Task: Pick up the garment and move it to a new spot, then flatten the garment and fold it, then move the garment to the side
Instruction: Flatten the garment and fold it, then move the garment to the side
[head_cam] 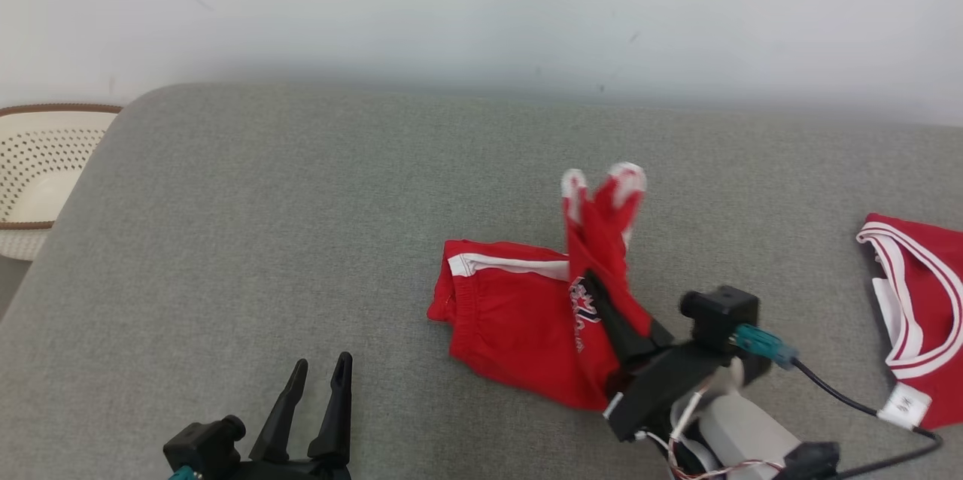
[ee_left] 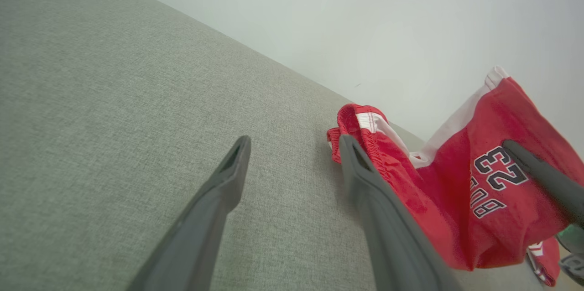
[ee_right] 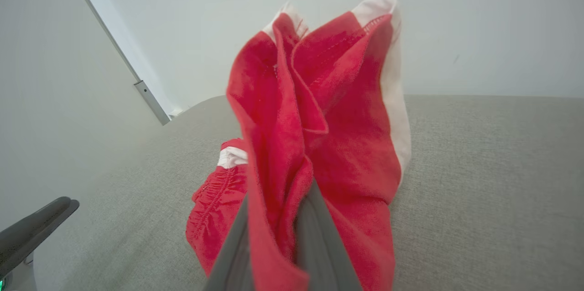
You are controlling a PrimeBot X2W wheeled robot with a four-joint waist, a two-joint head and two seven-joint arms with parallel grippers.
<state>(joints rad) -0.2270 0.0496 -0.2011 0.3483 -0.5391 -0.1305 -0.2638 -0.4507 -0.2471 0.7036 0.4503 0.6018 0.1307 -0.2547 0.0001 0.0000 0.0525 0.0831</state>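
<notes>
1. We count one grey fabric surface [head_cam: 263, 239]. It fills the middle and lower frame of the head view, below a pale wall [head_cam: 481, 6].
2. One garment [head_cam: 511, 322], a pair of red shorts with white trim, sits right of centre in the head view. Its waistband end lies on the surface, and another part stands raised, ending in two white-edged tips near frame centre. In the left wrist view the garment [ee_left: 456, 181] occupies the right side, and we read the number 23 on it.
3. The right end effector [head_cam: 590, 283] is at the lower right of the head view, with its two dark fingers pinching the raised cloth. In the right wrist view [ee_right: 280, 195] the red fabric [ee_right: 346, 145] rises from between them at bottom centre.
4. The left end effector [head_cam: 323, 361] is at the lower left, with its two fingers spread and holding nothing. In its own wrist view [ee_left: 294, 142] one fingertip overlaps the waistband edge. We cannot tell whether it touches.
5. One red jersey [head_cam: 918, 292] with white-striped trim lies at the right edge, well apart from the garment.
6. One perforated cream basket [head_cam: 37, 171] with a brown rim is at the left edge.
</notes>
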